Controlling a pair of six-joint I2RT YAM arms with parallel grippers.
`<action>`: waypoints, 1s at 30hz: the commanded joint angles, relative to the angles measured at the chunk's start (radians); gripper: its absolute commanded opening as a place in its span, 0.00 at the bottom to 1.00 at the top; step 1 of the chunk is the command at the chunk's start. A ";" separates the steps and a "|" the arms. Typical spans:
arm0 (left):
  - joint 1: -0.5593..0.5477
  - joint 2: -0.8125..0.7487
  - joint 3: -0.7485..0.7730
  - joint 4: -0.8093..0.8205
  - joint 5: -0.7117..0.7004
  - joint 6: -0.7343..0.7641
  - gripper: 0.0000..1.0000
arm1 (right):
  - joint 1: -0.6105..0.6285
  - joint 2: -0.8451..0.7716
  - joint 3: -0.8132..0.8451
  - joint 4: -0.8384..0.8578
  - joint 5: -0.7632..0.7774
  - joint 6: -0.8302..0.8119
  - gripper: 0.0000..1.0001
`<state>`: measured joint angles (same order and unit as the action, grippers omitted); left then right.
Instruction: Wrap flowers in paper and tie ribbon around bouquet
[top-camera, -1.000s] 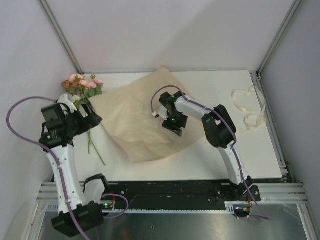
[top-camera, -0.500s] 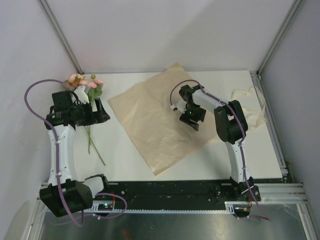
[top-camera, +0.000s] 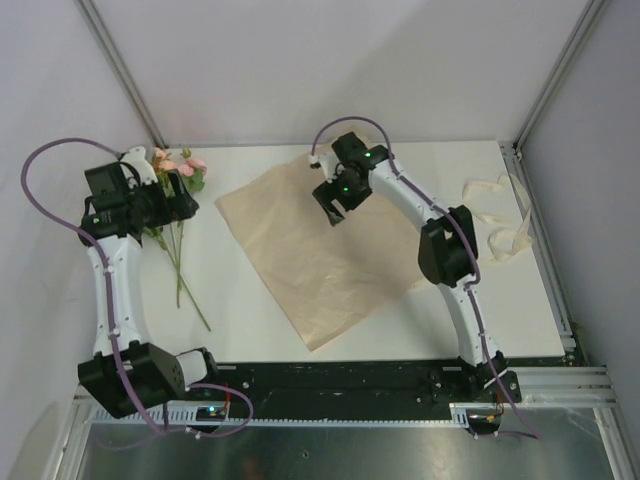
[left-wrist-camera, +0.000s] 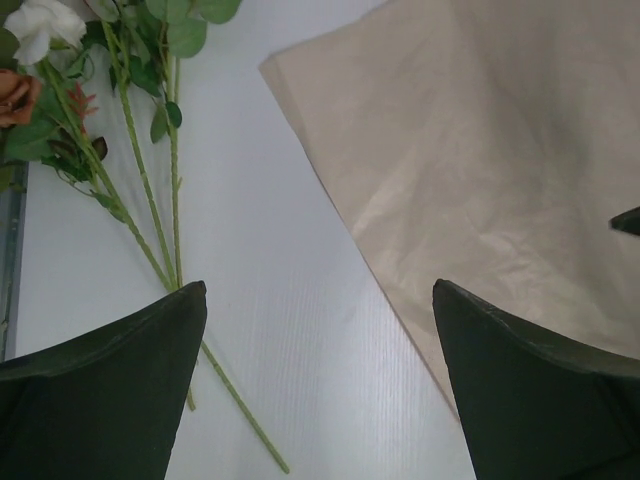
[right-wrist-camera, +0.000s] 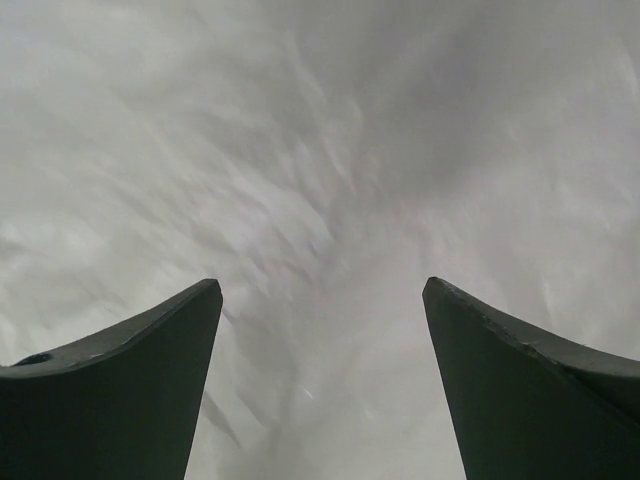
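Observation:
The flowers (top-camera: 178, 168) lie at the far left of the table, blooms toward the back wall and thin green stems (left-wrist-camera: 150, 200) trailing toward me. The peach paper (top-camera: 320, 250) lies flat in the middle as a tilted sheet, and its left edge (left-wrist-camera: 480, 150) also shows in the left wrist view. My left gripper (top-camera: 185, 203) hangs open over the stems, and its gripper (left-wrist-camera: 320, 300) has nothing in it, bare table showing between the fingers. My right gripper (top-camera: 333, 208) hovers open and empty above the paper's far part; below its gripper (right-wrist-camera: 320, 290) the view is a pale blur. The cream ribbon (top-camera: 500, 225) lies loose at the right.
White walls and metal frame posts (top-camera: 120, 70) close in the back and sides. The table's right edge (top-camera: 545, 260) runs just past the ribbon. The arm bases sit on the black rail (top-camera: 330, 385) at the near edge.
The paper slid right with the right gripper, which then let it go, opened wider and rose toward the far-left part of the sheet. The left gripper swung back toward the flowers.

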<state>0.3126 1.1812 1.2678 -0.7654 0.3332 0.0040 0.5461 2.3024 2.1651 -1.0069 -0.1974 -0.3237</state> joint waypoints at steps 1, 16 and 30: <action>0.077 0.050 0.069 0.050 0.116 -0.086 1.00 | 0.058 0.100 0.105 0.077 -0.051 0.154 0.90; 0.168 0.051 0.040 0.058 0.022 -0.173 1.00 | 0.222 0.219 0.048 -0.074 -0.063 -0.096 0.89; 0.176 0.279 0.099 -0.010 -0.079 0.192 0.96 | 0.286 0.055 -0.295 -0.053 0.046 -0.433 0.88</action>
<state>0.4938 1.3724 1.3075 -0.7685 0.3161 0.0719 0.8654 2.3054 1.8980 -0.9710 -0.1303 -0.7059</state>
